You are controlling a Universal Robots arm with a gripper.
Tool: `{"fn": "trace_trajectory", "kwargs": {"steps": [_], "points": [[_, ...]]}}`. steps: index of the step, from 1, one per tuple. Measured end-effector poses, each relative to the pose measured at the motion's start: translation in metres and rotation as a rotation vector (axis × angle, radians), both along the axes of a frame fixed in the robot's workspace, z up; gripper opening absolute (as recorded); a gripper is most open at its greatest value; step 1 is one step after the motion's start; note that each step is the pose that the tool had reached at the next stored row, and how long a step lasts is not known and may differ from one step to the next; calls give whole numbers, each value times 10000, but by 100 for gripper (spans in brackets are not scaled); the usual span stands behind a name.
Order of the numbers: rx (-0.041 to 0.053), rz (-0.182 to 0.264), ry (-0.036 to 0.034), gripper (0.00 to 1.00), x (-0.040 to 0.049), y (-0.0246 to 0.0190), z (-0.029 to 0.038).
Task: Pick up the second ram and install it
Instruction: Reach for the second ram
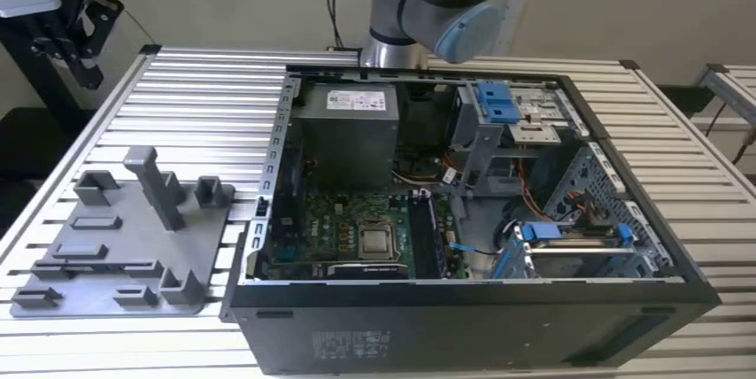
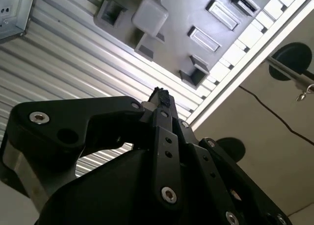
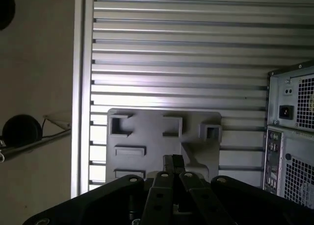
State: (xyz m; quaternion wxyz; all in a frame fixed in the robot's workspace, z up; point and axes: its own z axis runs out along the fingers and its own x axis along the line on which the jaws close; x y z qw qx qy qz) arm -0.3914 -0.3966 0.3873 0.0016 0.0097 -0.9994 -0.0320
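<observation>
My gripper (image 3: pixel 173 161) hangs high above the table, over the grey tray (image 3: pixel 152 132) with upright pegs. Its black fingertips (image 2: pixel 162 96) are pressed together, and I see nothing between them. The tray (image 1: pixel 119 255) lies on the slatted table at the exterior view's left, beside the open computer case (image 1: pixel 473 220). Inside the case lie the green motherboard (image 1: pixel 354 228) and its long black sockets (image 1: pixel 428 233). The second ram stands in the long holder on the tray. The arm (image 1: pixel 431 7) stands behind the case and rises past the top of the exterior view.
A grey power-supply box (image 1: pixel 345 131) sits at the back of the case, with blue-tabbed drive cages (image 1: pixel 502 104) at the exterior view's right. The case's rear panel (image 3: pixel 294 132) borders the tray in the first wrist view. A black stand (image 1: pixel 59 34) is at the table's far left corner.
</observation>
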Motion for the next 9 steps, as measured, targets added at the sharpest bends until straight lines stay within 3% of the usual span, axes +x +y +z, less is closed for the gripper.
{"fn": "trace_trajectory", "kwargs": {"steps": [9], "points": [[0, 30, 1, 11, -61, 4, 0]]}}
